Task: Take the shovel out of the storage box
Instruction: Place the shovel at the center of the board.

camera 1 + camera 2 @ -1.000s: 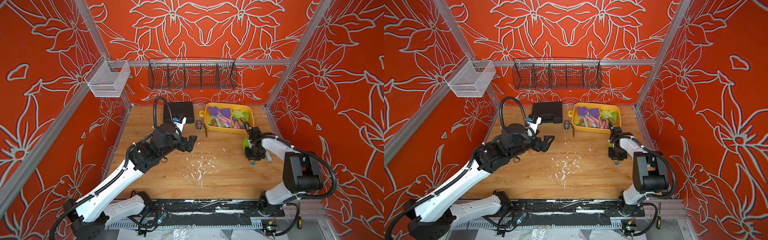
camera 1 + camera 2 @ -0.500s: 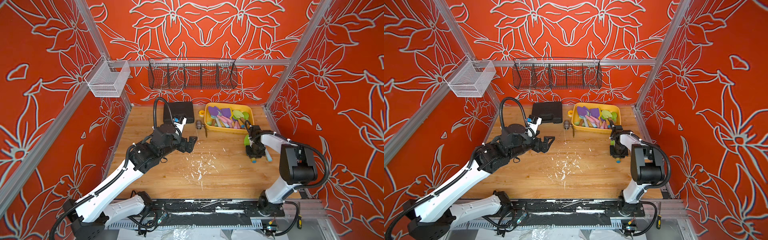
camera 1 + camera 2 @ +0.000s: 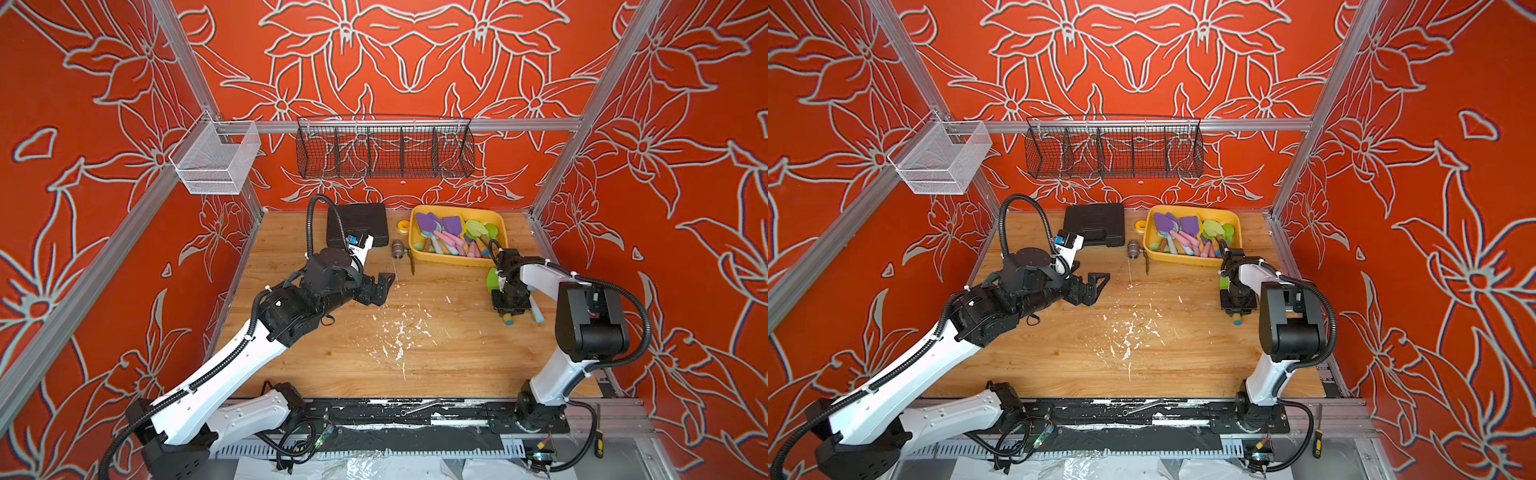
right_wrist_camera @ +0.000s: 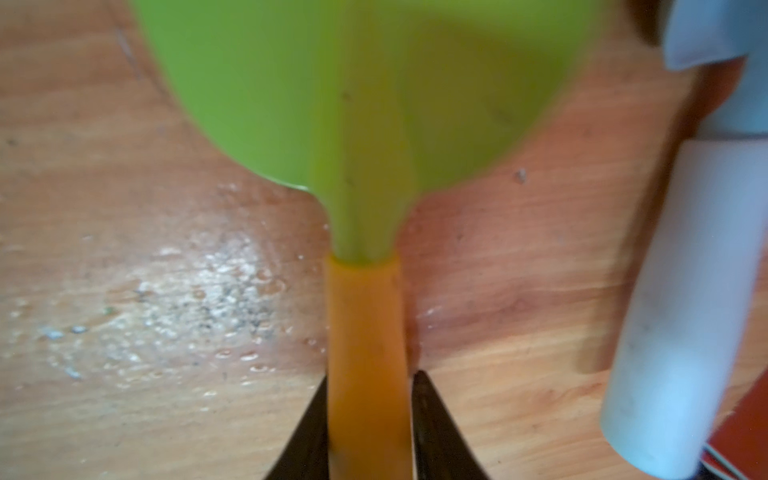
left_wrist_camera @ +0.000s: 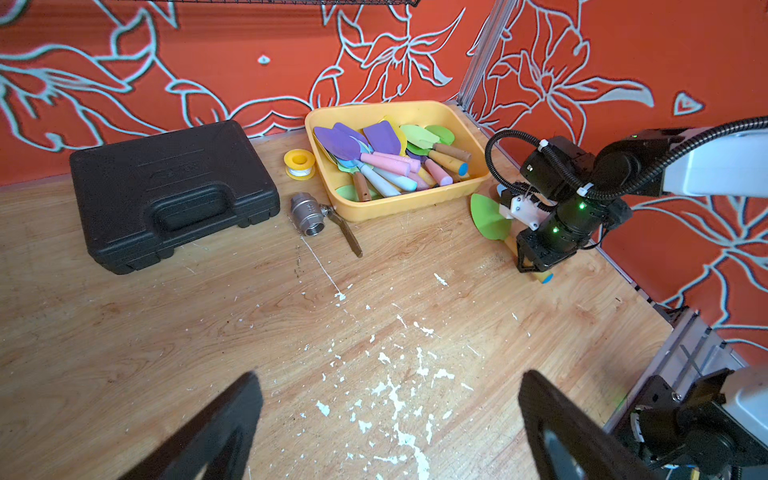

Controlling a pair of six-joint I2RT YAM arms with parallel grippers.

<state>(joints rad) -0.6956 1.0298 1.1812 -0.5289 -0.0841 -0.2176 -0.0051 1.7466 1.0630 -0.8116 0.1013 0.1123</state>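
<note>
The green shovel [image 4: 365, 104] lies flat on the surface [image 3: 374, 353], just outside the storage box [image 3: 457, 259] by the front corner farthest from the yellow tape spool. It has a rounded green blade and an orange handle capped blue. The right hand [image 4: 370, 386] has just slackened, jaws narrow about the handle with a sliver of gap, so the removal looks done. The left hand [image 5: 386, 395] hovers wide and empty, well apart from the box.

Left arm extended high, left pincer [image 3: 386, 289] jaws wide apart, right pincer [image 4: 368, 382] pointed down, jaws narrow, elbow raised behind it.
</note>
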